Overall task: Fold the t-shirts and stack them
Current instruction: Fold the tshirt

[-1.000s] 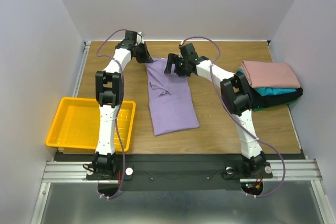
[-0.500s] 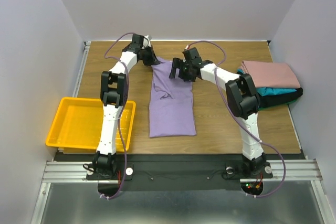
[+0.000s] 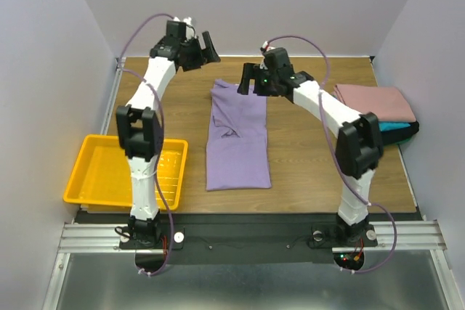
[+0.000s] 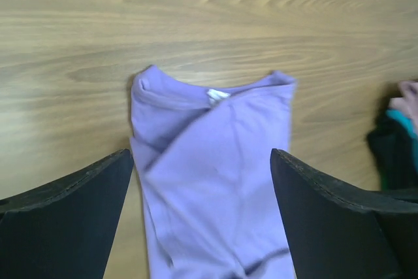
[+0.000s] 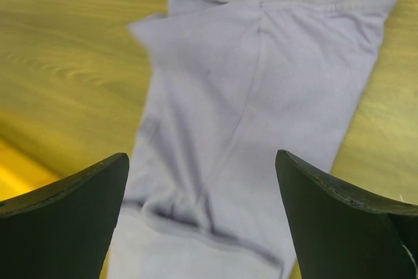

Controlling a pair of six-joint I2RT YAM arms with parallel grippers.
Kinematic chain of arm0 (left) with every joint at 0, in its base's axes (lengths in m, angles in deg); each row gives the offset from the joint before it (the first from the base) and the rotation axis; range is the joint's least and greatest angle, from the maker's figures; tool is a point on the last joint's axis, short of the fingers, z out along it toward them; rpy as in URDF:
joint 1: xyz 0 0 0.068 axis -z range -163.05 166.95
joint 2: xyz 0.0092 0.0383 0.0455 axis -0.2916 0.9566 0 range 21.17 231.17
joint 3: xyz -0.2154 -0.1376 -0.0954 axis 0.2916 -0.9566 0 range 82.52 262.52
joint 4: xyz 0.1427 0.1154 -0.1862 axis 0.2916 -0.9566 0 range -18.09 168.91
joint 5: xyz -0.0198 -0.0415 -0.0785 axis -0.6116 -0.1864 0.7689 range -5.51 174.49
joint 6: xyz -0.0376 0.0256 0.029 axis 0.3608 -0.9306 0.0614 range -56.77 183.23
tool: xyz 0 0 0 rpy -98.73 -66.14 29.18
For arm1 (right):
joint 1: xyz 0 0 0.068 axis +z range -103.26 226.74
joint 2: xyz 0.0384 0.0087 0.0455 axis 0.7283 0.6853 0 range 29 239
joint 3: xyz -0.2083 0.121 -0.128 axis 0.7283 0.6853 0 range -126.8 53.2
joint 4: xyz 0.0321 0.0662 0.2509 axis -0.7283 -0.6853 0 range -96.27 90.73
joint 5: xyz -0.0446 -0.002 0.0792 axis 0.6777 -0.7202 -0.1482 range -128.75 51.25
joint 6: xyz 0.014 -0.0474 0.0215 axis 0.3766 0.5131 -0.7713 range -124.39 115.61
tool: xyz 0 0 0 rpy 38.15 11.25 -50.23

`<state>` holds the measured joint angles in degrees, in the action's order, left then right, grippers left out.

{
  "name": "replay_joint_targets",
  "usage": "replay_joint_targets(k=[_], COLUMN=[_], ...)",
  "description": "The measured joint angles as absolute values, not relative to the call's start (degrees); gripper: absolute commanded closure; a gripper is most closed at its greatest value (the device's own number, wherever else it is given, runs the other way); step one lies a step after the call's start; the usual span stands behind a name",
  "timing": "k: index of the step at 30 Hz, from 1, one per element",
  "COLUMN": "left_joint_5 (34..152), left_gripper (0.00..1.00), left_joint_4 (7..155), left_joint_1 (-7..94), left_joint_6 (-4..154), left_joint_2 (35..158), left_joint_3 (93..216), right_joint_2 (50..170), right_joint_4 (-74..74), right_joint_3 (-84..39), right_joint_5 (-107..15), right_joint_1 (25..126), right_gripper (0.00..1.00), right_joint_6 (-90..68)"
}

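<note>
The lavender t-shirt (image 3: pixel 236 136) lies flat in the middle of the worktop (image 3: pixel 305 157). It is folded lengthwise into a long strip, with the collar at the far end and the hem at the near end. In the left wrist view the white neck label shows at the collar, and one side panel is folded across the front of the shirt (image 4: pixel 215 181).

The left claw (image 3: pixel 205 43) hangs above the worktop, just beyond the collar's far-left corner. Its fingers are spread wide and grip nothing. The right claw (image 3: pixel 248 80) hovers over the collar's far-right corner, also spread and empty, and the shirt (image 5: pixel 261 96) shows between its fingers.

Well to the right sits a stack of folded shirts: a dusty-pink shirt (image 3: pixel 374 101) on top, a teal shirt (image 3: pixel 396 125) beneath it, then a black shirt (image 3: pixel 408 134), and a green one at the bottom. A yellow tray (image 3: pixel 102 172) rests at the near-left corner.
</note>
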<state>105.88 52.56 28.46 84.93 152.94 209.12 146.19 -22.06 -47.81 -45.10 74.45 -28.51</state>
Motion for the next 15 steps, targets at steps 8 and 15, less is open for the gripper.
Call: replay_joint_targets(k=[8, 15], left_joint_5=[99.95, 96.72], left_gripper=[0.01, 0.01], left_joint_4=[62.68, 63.86], left_joint_1=[30.78, 44.9], left_joint_6=[88.82, 99.9], left_joint_2=[112.85, 92.81], left_joint_3=[170.98, 132.73], right_joint_2=[121.99, 109.45], right_joint_4=[-20.16, -22.52], right_joint_3=[-25.58, -0.69], right_joint_5=[-47.74, -50.93], right_joint_1=[76.02, 83.6], right_gripper=[0.0, 0.0], right_joint_6=[-30.82, -37.55])
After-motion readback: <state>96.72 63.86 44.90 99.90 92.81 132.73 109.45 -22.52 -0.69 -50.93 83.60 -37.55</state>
